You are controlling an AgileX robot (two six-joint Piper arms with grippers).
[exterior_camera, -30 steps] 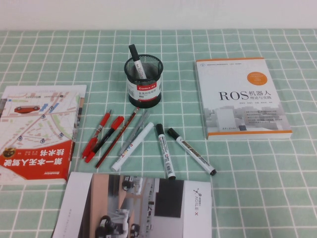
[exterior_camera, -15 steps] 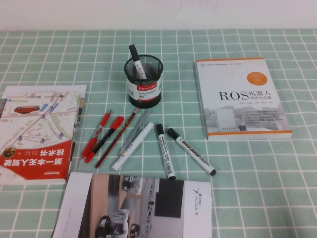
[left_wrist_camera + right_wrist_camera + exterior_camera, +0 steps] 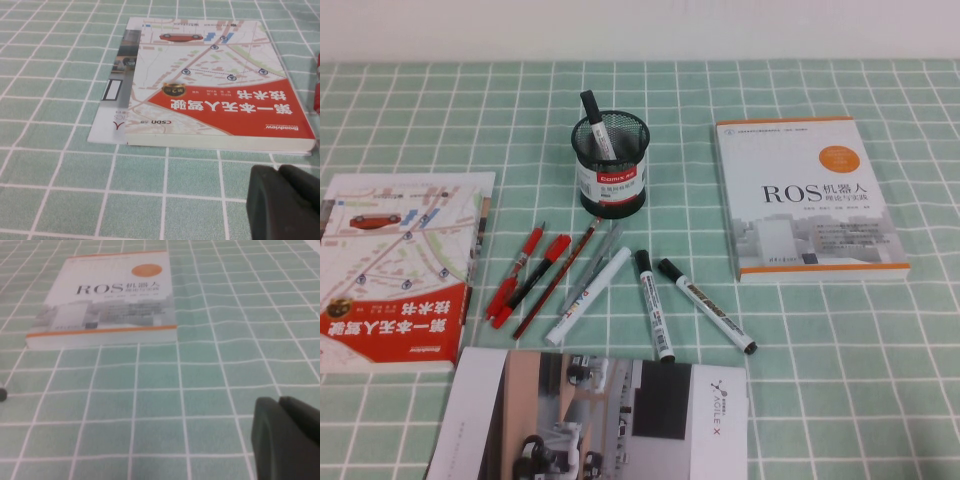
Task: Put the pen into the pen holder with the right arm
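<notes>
Reaching left: pen (image 3: 706, 305) lies diagonally, nearer my right gripper (image 3: 287, 440) than left gripper (image 3: 282, 202) (neither's opening discernible), holder (image 3: 611, 163) beyond.

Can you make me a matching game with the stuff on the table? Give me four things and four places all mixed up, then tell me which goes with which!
Things:
1. pen holder
2. ROS book
3. red map book
4. brochure

Places:
A. near edge of the table, in the middle
B. robot's left side
C. robot's right side
D. behind the row of pens, with one marker standing in it

Pairs: 1-D, 2-C, 3-B, 4-A

The left gripper hangs near the red map book; the right gripper hangs near the ROS book.
</notes>
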